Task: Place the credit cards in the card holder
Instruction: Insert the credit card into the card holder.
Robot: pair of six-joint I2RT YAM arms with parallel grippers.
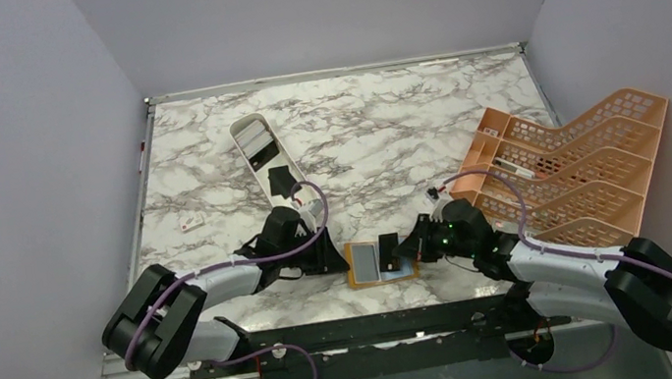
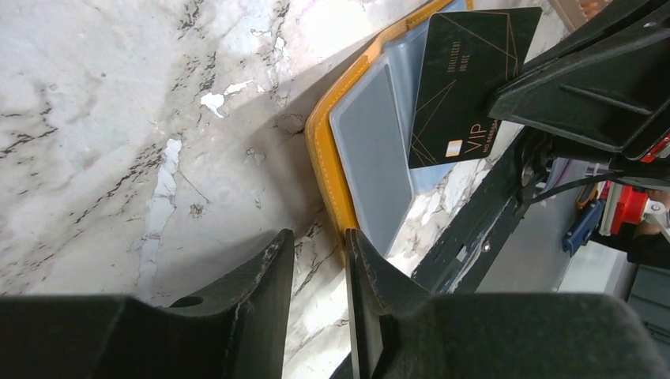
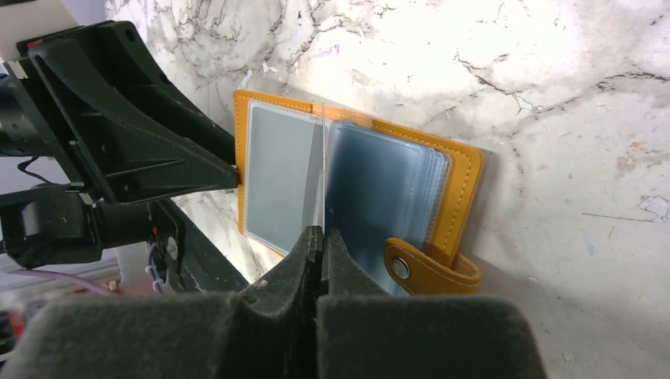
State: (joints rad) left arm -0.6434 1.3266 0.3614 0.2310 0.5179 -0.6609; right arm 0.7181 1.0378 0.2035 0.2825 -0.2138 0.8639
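My right gripper [image 3: 320, 233] was clenched on a thin black plastic card [image 2: 474, 79]. Its own camera saw this black card only edge-on, as a thin line above the pressed fingertips. My left gripper [image 2: 316, 235] stood partly released, with the bare marble table [image 2: 118, 118] showing between its fingers, and it clamped nothing that I could see. One fingertip met the orange edge of the flat orange-tan leather-like card holder [image 2: 322, 158].

Only the left wrist view showed the card's face: "VIP" in gold beside a small gold chip square, and smaller writing I could not read. The card hung tilted over the holder's clear grey sleeves. The card holder lay open at the near table edge, between my two grippers. Whether any sleeve held a card I could not tell.

Only the right wrist view showed its orange strap [image 3: 419, 272] with a metal snap.

Farther away, the top view alone showed a long white oval tray [image 1: 267, 167] holding grey-silver cards [image 1: 256, 141] and a dark card [image 1: 282, 183]. At the right was a large orange plastic lattice rack [image 1: 586, 164].
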